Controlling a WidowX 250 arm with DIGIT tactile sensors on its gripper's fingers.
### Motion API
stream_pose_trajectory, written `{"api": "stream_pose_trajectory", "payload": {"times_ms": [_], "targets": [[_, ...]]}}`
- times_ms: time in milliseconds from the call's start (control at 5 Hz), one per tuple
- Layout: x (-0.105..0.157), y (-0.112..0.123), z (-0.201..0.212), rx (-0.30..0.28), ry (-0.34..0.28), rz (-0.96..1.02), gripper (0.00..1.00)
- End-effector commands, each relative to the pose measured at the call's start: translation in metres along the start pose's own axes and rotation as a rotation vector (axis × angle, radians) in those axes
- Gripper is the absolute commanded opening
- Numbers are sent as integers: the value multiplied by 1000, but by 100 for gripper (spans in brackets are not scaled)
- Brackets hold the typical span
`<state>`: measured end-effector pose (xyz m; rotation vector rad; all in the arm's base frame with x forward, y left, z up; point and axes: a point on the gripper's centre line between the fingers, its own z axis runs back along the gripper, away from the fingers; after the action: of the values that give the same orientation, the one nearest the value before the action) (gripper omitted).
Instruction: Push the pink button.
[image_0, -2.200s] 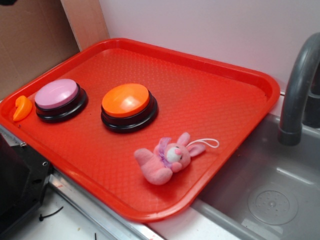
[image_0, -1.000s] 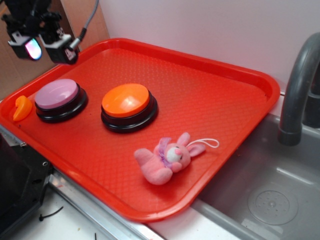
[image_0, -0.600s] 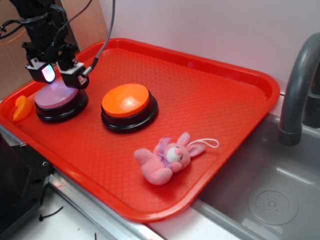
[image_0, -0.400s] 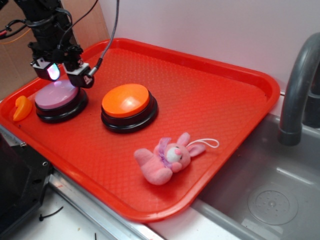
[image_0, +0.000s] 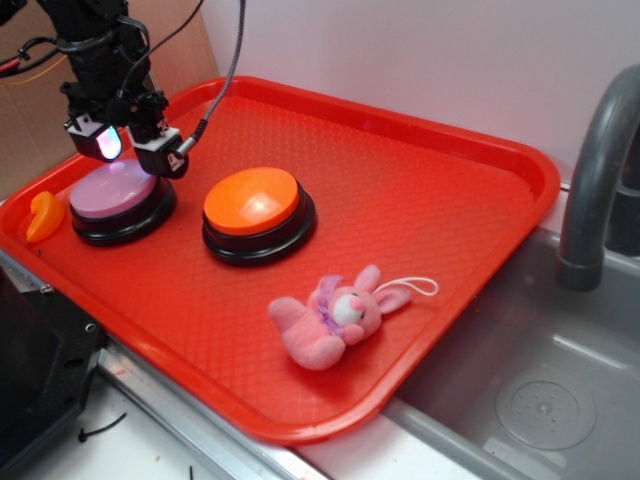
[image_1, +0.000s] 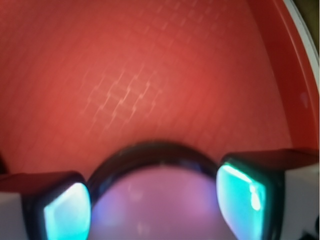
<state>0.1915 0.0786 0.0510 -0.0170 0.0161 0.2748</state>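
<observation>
The pink button (image_0: 112, 192), a pale pink-lilac dome on a black base, sits at the left of the red tray (image_0: 430, 200). My gripper (image_0: 128, 150) hangs open just above the button's far edge, its two glowing fingers spread apart with nothing between them. In the wrist view the button (image_1: 160, 205) fills the space between the two fingers, close below the gripper (image_1: 157, 205). I cannot tell whether the fingers touch the dome.
An orange-topped button (image_0: 252, 205) stands to the right of the pink one. A pink plush bunny (image_0: 335, 315) lies near the tray's front. A small orange piece (image_0: 44, 215) lies at the tray's left edge. A grey sink (image_0: 540, 390) and faucet (image_0: 595, 170) are on the right.
My gripper came into view from the upper left and came down over the pink button. In the last half second it has barely moved.
</observation>
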Motion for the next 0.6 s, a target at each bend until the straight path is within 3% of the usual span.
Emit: {"api": "stream_pose_trajectory", "payload": {"times_ms": [0, 200, 400], "targets": [[2, -1, 34, 12, -46, 6, 100], [1, -1, 42, 40, -49, 10, 100], [0, -2, 49, 32, -57, 8, 100]]}}
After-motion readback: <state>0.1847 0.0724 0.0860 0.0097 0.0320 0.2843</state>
